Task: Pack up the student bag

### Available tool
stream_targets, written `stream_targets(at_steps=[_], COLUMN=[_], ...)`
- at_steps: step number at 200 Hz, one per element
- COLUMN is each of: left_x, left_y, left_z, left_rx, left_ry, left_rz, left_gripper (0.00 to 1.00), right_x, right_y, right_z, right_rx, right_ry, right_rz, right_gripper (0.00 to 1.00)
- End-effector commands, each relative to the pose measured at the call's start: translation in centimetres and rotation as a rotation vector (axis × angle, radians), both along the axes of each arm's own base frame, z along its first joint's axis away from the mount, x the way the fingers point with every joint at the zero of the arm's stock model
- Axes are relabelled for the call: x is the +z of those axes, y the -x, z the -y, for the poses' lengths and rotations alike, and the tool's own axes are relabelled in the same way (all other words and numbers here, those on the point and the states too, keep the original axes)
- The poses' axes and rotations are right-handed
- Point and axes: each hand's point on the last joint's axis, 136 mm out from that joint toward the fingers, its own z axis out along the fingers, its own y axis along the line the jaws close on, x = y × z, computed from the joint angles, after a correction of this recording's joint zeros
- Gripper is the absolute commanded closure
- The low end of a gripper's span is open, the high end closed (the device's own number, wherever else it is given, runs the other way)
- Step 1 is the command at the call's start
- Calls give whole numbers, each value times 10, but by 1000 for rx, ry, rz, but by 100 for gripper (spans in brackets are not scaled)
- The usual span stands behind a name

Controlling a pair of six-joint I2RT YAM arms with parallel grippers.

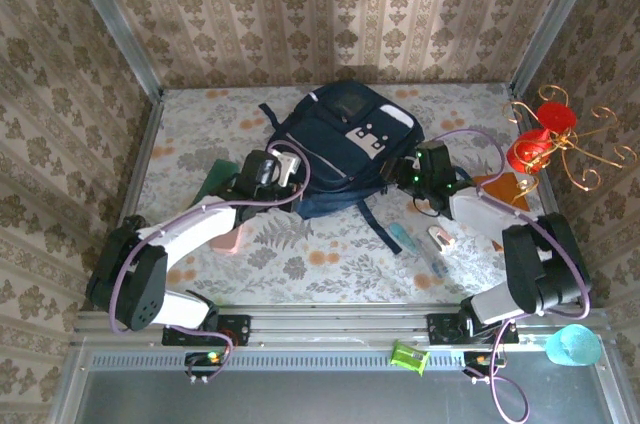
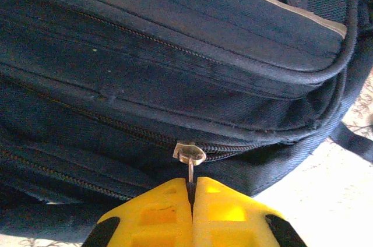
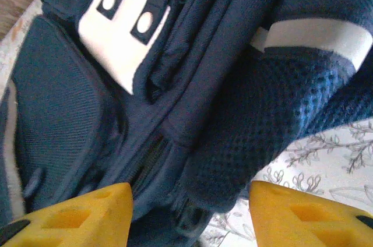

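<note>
Two pincers are being worked at the student bag, which is lying in the middle of the worktop. The left pincer is being clenched on the metal zip pull at the bag's near-left edge. The right pincer is being held released, its yellow jaws standing wide at the bag's right side and grasping nothing.

The step in hand is judged to be the drawing of that zip along its track. It is best done with the pull being drawn in line with the teeth, not lifted away from them. The fabric is best steadied by the right pincer meanwhile, since the soft bag is likely to slide or bunch.

The worktop is being covered by a pale floral cloth, with a teal pen-like item lying near the right arm. The space is being enclosed by striped, patterned wallpaper, and a red-and-gold ornament is standing at the right.
</note>
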Motion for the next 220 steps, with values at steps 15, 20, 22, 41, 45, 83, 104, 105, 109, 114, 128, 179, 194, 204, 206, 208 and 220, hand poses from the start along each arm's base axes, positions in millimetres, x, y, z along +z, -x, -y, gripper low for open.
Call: stream_targets(at_steps=[15, 20, 22, 41, 45, 83, 104, 105, 109, 114, 128, 179, 194, 204, 206, 208, 220], left_x=[18, 18, 19, 20, 19, 20, 17, 16, 16, 14, 11, 0, -2, -1, 0, 0, 3], left_y=[8, 8, 8, 10, 11, 23, 29, 30, 31, 32, 35, 40, 43, 44, 45, 45, 45], left_z=[17, 17, 17, 18, 18, 13, -1, -1, -5, -10, -21, -49, -42, -35, -33, -31, -22], left_rx=[-30, -32, -32, -37, -37, -44, -17, -16, -8, 0, 16, 80, 55, 34, 31, 26, 13], left_ry=[57, 56, 56, 52, 51, 41, 15, 13, 4, -11, -56, -130, -107, -78, -72, -66, -29], left_rz=[4, 5, 5, 10, 8, 13, 29, 29, 32, 35, 41, 33, 12, 2, 1, 0, 1], left_gripper=[100, 100, 100, 100, 100, 100, 100, 100, 100, 100, 100, 100, 100, 100, 100, 100, 100], right_x=[-12, -12, -12, -14, -16, -28, -37, -38, -39, -40, -39, -22, -17, -16, -14, -14, -11], right_y=[44, 47, 47, 44, 43, 24, 15, 15, 13, 12, 9, -5, -14, -18, -19, -19, -19], right_z=[-50, -57, -59, -75, -77, -82, -62, -61, -55, -49, -31, 21, 26, 27, 26, 26, 23], right_rx=[122, 138, 139, 150, 149, 146, 100, 98, 88, 78, 55, 11, 15, 25, 28, 29, 41], right_ry=[-81, -90, -95, -136, -139, -122, -88, -86, -80, -76, -55, 94, 105, 104, 101, 100, 89], right_rz=[-69, -71, -71, -66, -68, -72, -77, -78, -80, -83, -85, -69, -72, -80, -79, -80, -76], right_gripper=[25, 23, 22, 18, 17, 30, 63, 64, 68, 72, 80, 86, 83, 80, 79, 79, 70])
